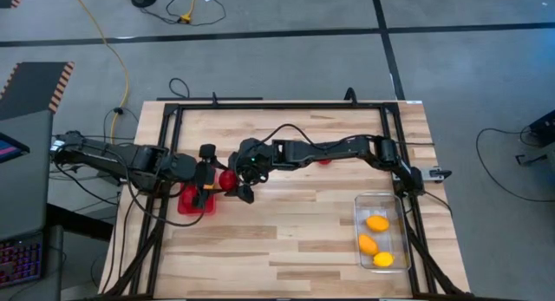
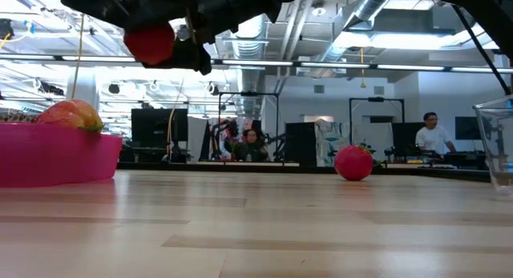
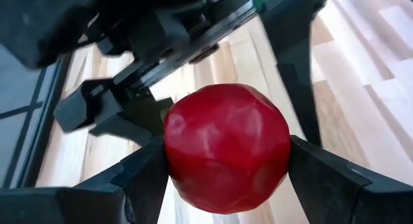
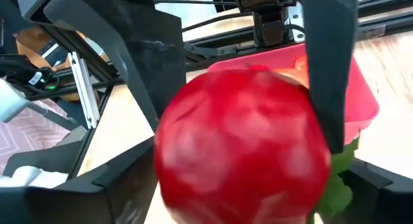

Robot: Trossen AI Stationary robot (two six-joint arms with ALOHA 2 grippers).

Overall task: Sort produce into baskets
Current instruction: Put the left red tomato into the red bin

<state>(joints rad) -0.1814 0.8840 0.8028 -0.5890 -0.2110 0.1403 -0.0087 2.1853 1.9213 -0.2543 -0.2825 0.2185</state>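
Red fruit (image 1: 226, 180) is hanging in the air just beside the red basket (image 1: 192, 201), and we are seeing both grippers meeting at it. We are looking past the left gripper (image 3: 226, 166) in its wrist view, and its two dark fingers (image 3: 139, 175) are pressing on both sides of the red fruit (image 3: 226, 146). We are looking past the right gripper (image 4: 245, 166) too, and its fingers (image 4: 329, 62) are sitting on both sides of the same fruit (image 4: 242, 150), with green leaves (image 4: 339, 182) poking out. From the low view, the fruit (image 2: 149, 43) is up above the wooden table (image 2: 256, 230), off to the side of the red basket (image 2: 56, 154), which is holding an orange piece (image 2: 70, 115). Another red ball (image 2: 353, 163) is lying far back on the table. Near the right arm's base, the clear basket (image 1: 381, 233) is holding three yellow-orange lemons (image 1: 376, 223).
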